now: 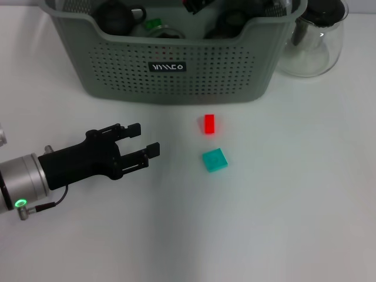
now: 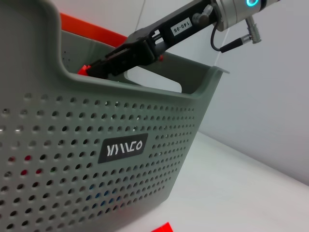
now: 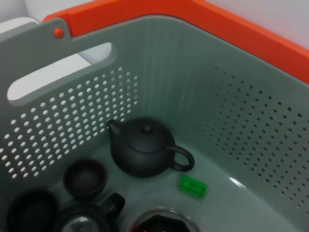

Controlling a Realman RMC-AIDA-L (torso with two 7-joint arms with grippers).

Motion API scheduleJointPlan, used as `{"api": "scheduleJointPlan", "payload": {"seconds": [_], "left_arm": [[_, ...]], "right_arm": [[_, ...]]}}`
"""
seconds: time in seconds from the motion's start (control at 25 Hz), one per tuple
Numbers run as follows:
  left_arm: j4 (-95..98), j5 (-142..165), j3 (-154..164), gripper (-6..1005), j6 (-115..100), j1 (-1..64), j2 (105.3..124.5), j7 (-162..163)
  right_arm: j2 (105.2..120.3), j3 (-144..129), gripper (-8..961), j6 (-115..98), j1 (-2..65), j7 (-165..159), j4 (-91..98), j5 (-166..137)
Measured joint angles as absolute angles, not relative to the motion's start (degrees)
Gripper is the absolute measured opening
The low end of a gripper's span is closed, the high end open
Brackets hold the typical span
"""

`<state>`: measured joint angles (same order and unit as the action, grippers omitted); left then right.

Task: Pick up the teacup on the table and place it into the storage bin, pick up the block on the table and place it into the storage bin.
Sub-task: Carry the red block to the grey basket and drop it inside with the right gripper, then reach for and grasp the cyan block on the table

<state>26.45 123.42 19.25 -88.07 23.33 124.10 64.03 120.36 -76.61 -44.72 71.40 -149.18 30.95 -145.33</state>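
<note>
Storage bin [image 1: 176, 70]: grey-green, perforated, upright at tabletop's far edge. Inside, small dark teacup [image 3: 85, 178] upright beside black teapot. Red block [image 1: 209, 124] and teal block [image 1: 215, 160] lie mid-tabletop, near bin's front wall, apart.

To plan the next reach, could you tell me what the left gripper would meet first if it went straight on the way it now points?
The open left gripper points across the table toward the red block, probably the first thing met; the teal block lies just beside that line.
</note>
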Motion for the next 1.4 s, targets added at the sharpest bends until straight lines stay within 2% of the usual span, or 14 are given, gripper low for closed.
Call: {"api": "scheduleJointPlan", "payload": {"seconds": [0.28, 0.4, 0.6, 0.76, 0.88, 1.24, 1.4], "left_arm": [[26.5, 123.5, 19.4, 709, -88.1, 23.1, 124.18, 64.1], [26.5, 123.5, 19.2, 709, -88.6, 22.8, 124.19, 64.1], [26.5, 123.8, 19.1, 710, -88.5, 22.2, 124.19, 64.1], [27.1, 124.0, 19.0, 710, -89.6, 21.2, 124.04, 63.4], [29.2, 124.6, 19.2, 710, -94.5, 19.6, 123.93, 60.7], [34.4, 124.8, 13.8, 710, -106.0, 14.8, 123.23, 55.1], [34.1, 124.7, 10.5, 710, -106.6, 14.4, 123.22, 55.7]], "right_arm": [[120.62, -79.8, 206, -46.6, 66.2, -149.2, 40.5, -145.3], [120.37, -79.5, 448, -50.1, 60.5, -149.5, 51.5, -142.2], [120.14, -78.6, 698, -63.4, 45.6, -147.2, 80.7, -133.5], [120.13, -78.6, 719, -74.5, 33.0, -141.4, 99.9, -126.0], [120.01, -77.9, 736, -83.5, 28.3, -137.5, 104.0, -123.3], [120.26, -81.3, 755, -95.6, 28.6, -138.0, 98.6, -133.6], [120.39, -85.8, 745, -92.3, 34.4, -141.5, 88.2, -138.3]]}}
